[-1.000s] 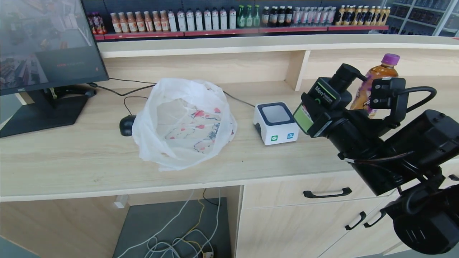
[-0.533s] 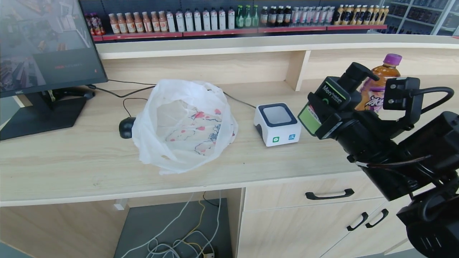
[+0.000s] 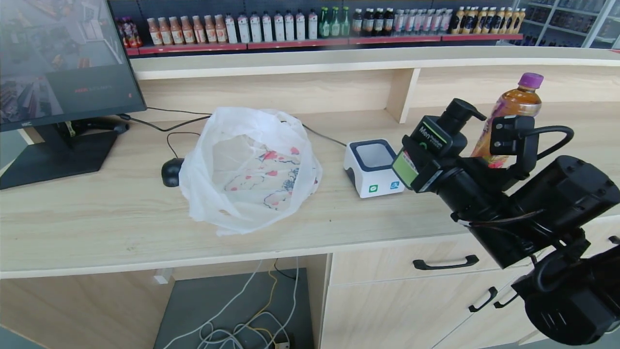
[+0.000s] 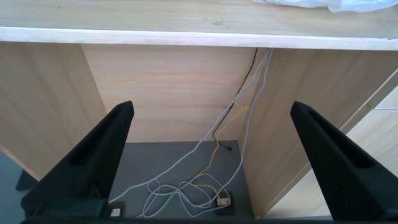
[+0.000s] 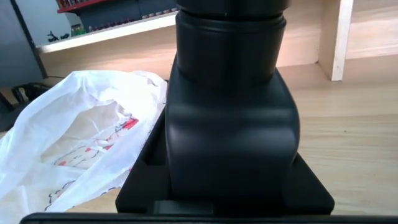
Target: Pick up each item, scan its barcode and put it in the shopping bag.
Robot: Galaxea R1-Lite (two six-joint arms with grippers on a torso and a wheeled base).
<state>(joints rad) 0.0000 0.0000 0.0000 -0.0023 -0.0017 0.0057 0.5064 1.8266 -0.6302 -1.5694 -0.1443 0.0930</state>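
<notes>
The right tool (image 3: 432, 162) is clamped on a black pump bottle (image 3: 438, 138) and holds it in the air over the right part of the desk (image 3: 97, 213). The bottle is tilted, with its pump head up and toward the back and its green-labelled lower end toward the front left. That lower end hangs just beside the white barcode scanner (image 3: 373, 167), which sits on the desk with its dark window facing up. I cannot tell whether the bottle touches the scanner.

Behind the tool's wrist stands an orange drink bottle (image 3: 513, 104) with a purple cap, upright and partly hidden by the arm. Left of the scanner, near but apart from it, the white shopping bag (image 3: 249, 165) lies with its mouth open. A red and blue print shows on its inner wall. A black mouse (image 3: 171, 171) lies against the bag's left side, and a monitor (image 3: 58, 58) stands at the far left of the desk.

The left tool (image 4: 208, 168) hangs before the desk's front edge, at about desk height, with its fingers spread wide and nothing between them. It faces the opening under the desk, where cables (image 4: 186, 193) lie coiled on the dark floor. A shelf of bottles (image 3: 310, 24) runs along the back wall.
</notes>
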